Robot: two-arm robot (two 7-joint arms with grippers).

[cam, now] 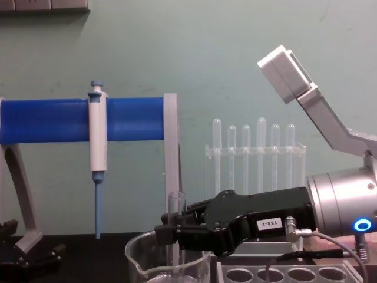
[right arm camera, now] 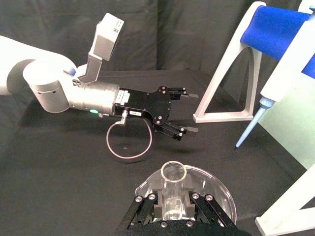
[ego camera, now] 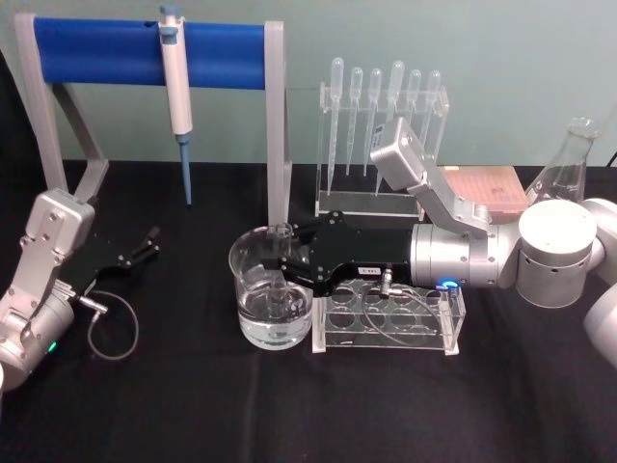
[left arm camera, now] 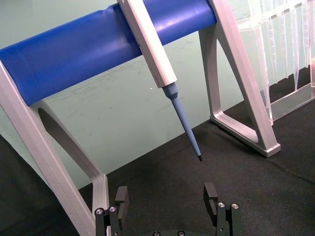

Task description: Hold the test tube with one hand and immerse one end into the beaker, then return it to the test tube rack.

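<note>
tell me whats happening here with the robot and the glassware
The right gripper grips the test tube upright, its lower end down inside the beaker of clear liquid. The test tube rack stands beside the beaker, under that arm; the tube is not yet returned. The left gripper sits idle, jaws open, off to the left.

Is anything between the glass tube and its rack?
Just the beaker itself. The right gripper holds the test tube upright inside it, so the tube must rise over the rim. The test tube rack stands right beside the beaker. The left gripper rests open, far left.
</note>
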